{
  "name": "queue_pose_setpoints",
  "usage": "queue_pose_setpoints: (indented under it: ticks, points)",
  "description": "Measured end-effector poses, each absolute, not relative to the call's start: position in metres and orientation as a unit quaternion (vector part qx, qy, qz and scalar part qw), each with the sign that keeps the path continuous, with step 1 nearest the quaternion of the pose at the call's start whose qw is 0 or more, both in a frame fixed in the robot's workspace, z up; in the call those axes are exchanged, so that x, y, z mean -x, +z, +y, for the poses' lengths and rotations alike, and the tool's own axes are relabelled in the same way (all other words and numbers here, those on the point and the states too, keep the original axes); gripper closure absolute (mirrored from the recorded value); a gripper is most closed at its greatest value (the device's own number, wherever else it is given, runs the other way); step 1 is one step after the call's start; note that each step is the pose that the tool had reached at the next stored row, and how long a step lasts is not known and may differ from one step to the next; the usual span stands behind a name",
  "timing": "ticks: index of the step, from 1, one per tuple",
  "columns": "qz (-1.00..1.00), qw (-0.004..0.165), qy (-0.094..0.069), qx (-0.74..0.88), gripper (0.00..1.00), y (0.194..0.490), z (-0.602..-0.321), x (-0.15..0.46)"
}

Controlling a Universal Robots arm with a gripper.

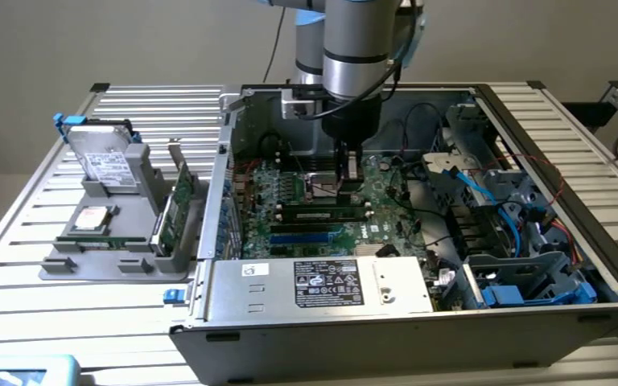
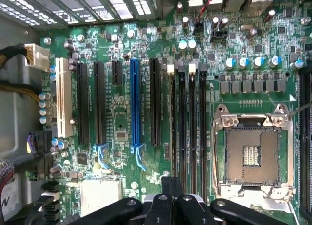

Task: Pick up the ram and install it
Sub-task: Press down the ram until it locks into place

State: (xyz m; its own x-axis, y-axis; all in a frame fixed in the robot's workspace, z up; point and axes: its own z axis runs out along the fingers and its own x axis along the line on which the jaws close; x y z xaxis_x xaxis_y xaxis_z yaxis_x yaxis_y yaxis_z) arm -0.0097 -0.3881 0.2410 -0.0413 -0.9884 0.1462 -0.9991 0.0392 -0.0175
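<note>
My gripper (image 1: 347, 178) hangs inside the open computer case (image 1: 212, 241), low over the green motherboard (image 1: 389, 211). Its black fingers are shut with nothing between them. Just in front of it a long thin stick with a small pale label, the ram (image 1: 320, 215), lies along a memory slot and looks seated. In the wrist view the shut gripper (image 2: 170, 188) is over one end of the black memory slots (image 2: 187, 132), beside the bare processor socket (image 2: 252, 154). From that angle I cannot tell whether a stick sits in a slot.
A grey parts tray (image 1: 84, 261) at the exterior view's left holds a hard drive (image 1: 105, 157) and a green expansion card (image 1: 183, 189) with a metal bracket. The power supply (image 1: 320, 283) fills the case front. Blue and black cables (image 1: 481, 201) and drive cages crowd the right.
</note>
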Motion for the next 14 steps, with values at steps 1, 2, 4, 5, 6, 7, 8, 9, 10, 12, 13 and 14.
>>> queue_pose_setpoints:
  ticks: [1,2,4,5,6,7,8,9,10,12,13,14]
  points:
    - [-0.719,0.047,0.057,-0.691,0.89,0.241,-0.388,0.013]
    - [-0.719,0.047,0.057,-0.691,0.89,0.241,-0.388,0.016]
    - [-0.719,0.047,0.057,-0.691,0.89,0.242,-0.389,0.023]
    - [-0.719,0.046,0.057,-0.691,0.89,0.242,-0.389,0.027]
    - [-0.719,0.046,0.058,-0.691,0.89,0.242,-0.389,0.03]
    - [-0.719,0.046,0.058,-0.691,0.89,0.242,-0.389,0.033]
    - [-0.719,0.046,0.058,-0.691,0.89,0.241,-0.389,0.035]
    - [-0.719,0.045,0.058,-0.691,0.89,0.241,-0.389,0.037]
    - [-0.719,0.045,0.059,-0.691,0.89,0.241,-0.389,0.038]
    - [-0.719,0.044,0.06,-0.691,0.89,0.239,-0.389,0.04]
    - [-0.72,0.043,0.061,-0.69,0.89,0.238,-0.389,0.04]
    - [-0.72,0.042,0.061,-0.69,0.89,0.237,-0.389,0.041]
